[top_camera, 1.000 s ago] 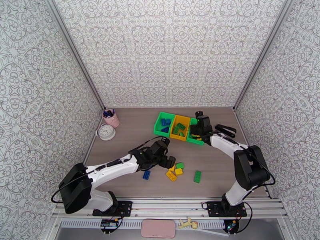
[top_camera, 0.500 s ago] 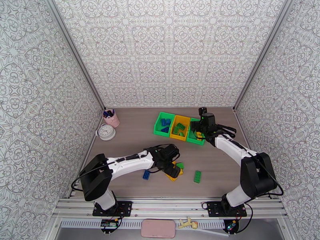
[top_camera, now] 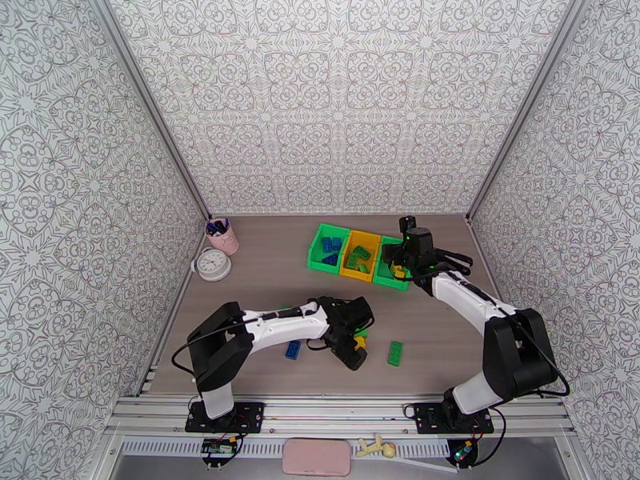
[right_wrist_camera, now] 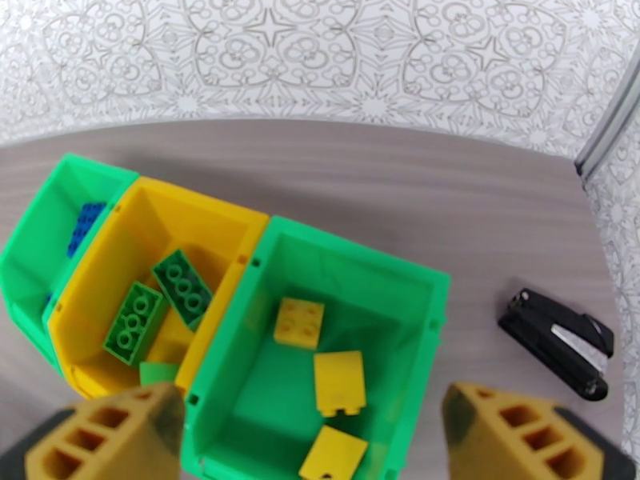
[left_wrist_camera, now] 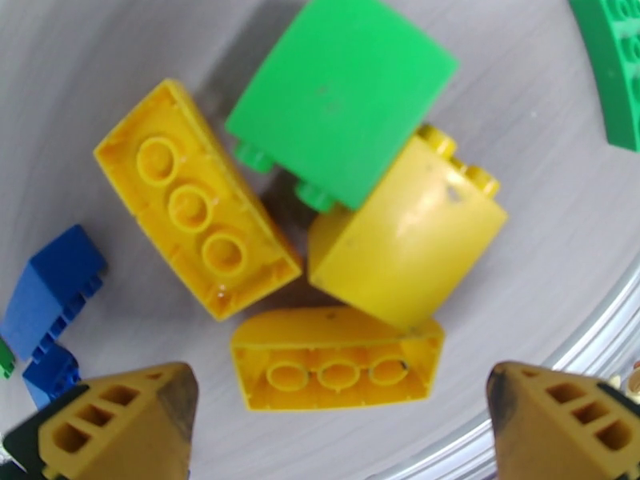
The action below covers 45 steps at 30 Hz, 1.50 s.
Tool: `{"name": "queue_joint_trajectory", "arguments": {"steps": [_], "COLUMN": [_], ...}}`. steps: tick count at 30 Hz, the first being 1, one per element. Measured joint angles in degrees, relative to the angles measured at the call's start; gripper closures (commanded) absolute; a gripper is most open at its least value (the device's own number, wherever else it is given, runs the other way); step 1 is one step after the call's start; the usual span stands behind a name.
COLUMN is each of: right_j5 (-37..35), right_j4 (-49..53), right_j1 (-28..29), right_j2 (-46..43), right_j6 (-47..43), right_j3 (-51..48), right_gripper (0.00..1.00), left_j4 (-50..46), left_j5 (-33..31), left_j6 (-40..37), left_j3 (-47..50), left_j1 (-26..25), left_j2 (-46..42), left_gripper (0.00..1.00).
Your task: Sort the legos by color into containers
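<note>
legos sit clustered just beyond the spread left gripper.

Lab test booth, patterned panels, aluminium frame

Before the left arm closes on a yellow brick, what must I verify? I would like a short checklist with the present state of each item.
1. The left gripper is open: ok.
2. The yellow brick with three holes lies between its fingers: ok.
3. That brick is clear of its neighbours: not ok, the rounded yellow brick touches it.
4. The right gripper is open and empty: ok.
5. The right bin shows yellow bricks only: ok.
6. The left fingers are low enough to grip: cannot tell.
</note>
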<state>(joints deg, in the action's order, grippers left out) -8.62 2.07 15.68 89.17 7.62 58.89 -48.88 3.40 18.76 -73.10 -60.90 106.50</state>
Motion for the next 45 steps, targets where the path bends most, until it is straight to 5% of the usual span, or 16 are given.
{"name": "queue_joint_trajectory", "arguments": {"steps": [8,23,45], "right_j5": [0.35,0.96,6.62], "right_j4": [-1.01,-1.66,-1.14], "right_j1": [-0.11,-0.33,-2.21], "right_j2": [-0.74,-0.94,-11.04], "right_j6": [-0.04,0.13,-0.98], "right_j3": [-1.66,-2.16,-8.52], "right_gripper": [0.09,0.08,0.00], "left_j4": [-3.74,-4.68,8.00], "left_j5": [-0.63,-1.73,-7.45], "left_j6": [-1.09,-1.27,-2.69], "left_j3": [-3.45,-3.69,-1.03], "left_j1": [0.11,0.42,4.00], "left_j2": [5.46,5.84,-7.61], "left_gripper": [0.04,0.39,0.40]}}
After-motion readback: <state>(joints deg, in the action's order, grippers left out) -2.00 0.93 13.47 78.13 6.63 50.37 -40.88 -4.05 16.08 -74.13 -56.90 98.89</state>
